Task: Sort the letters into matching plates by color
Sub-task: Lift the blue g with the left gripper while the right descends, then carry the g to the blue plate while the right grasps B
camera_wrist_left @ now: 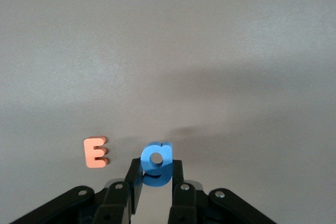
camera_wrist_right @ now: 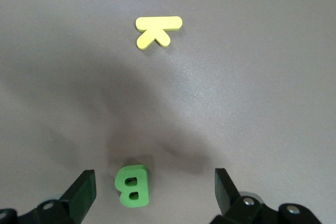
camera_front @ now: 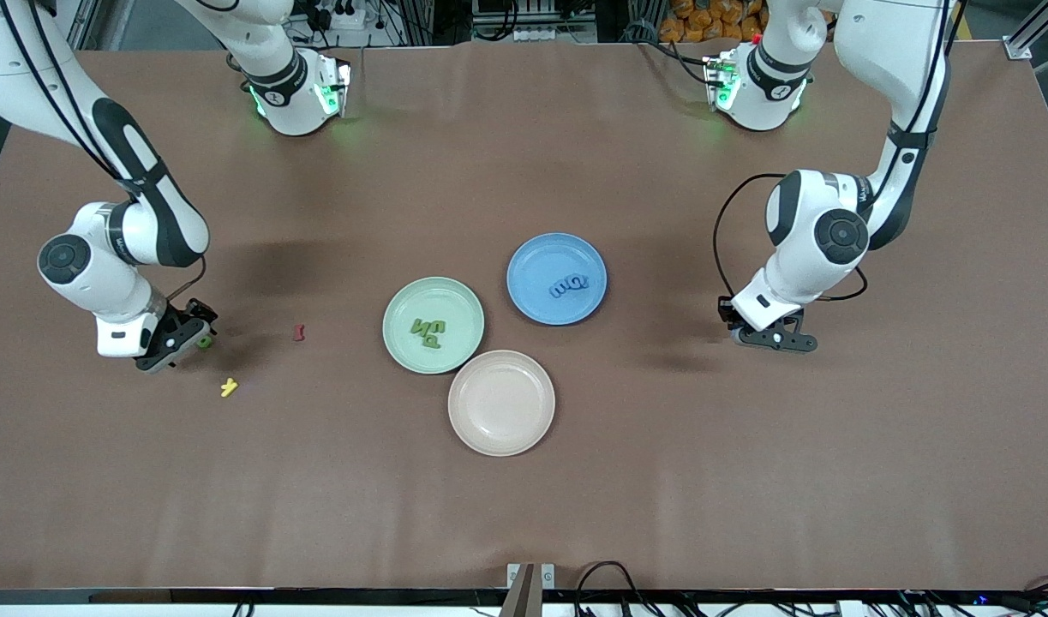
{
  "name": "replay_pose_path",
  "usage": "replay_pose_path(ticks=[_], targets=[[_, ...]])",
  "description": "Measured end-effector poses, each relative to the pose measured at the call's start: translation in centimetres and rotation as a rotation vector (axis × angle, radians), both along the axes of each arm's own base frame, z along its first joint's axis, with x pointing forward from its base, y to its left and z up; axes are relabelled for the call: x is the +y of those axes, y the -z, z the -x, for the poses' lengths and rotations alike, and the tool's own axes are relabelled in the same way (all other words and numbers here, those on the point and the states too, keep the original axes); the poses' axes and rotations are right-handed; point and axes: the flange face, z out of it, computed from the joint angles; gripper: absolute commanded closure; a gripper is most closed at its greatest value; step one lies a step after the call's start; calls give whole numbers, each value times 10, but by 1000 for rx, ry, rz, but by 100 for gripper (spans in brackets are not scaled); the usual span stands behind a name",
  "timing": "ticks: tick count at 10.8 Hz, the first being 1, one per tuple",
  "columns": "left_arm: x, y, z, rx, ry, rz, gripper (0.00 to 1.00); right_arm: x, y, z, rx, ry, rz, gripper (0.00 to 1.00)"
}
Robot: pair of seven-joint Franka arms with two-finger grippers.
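Several letters remain unsorted by the look of it, among them a green B [camera_wrist_right: 132, 184] on the desk [camera_front: 524, 497] at the right arm's end, and a blue g [camera_wrist_left: 156, 164] at the left arm's end. Your right hand [camera_wrist_right: 155, 192] sits low over the B with fingers wide apart, the letter between them but closer to one finger [camera_wrist_right: 83, 191] than the other (off-centre). Risk: on closing, that near finger hits first and shoves or spins the B flat across the desk instead of pinching it, so re-centre first. Your left hand [camera_wrist_left: 152, 184] is clamped on the blue g, which is held flat between the fingertips, long axis running out away from the wrist, loop toward the tips. Grip is only on its tail end, so a fast swing toward the blue plate [camera_front: 556, 278] could pivot it out. Green plate [camera_front: 433, 324] and blue plate each hold a few letters already. An orange E [camera_wrist_left: 95, 152] lies flat just beside the g, and a yellow K [camera_wrist_right: 157, 30] near the B; don't snag either.
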Motion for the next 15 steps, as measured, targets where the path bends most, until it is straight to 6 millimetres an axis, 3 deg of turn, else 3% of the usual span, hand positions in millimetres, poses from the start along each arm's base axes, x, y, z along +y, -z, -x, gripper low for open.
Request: replay_pose_path(ticks=[8,15], targets=[[-58,-6,11,20,-73,20,100,-2,14,8,28,13,-11,0],[-136,-7,39,40,-60,60,100,-8,15,9,28,27,-14,9]])
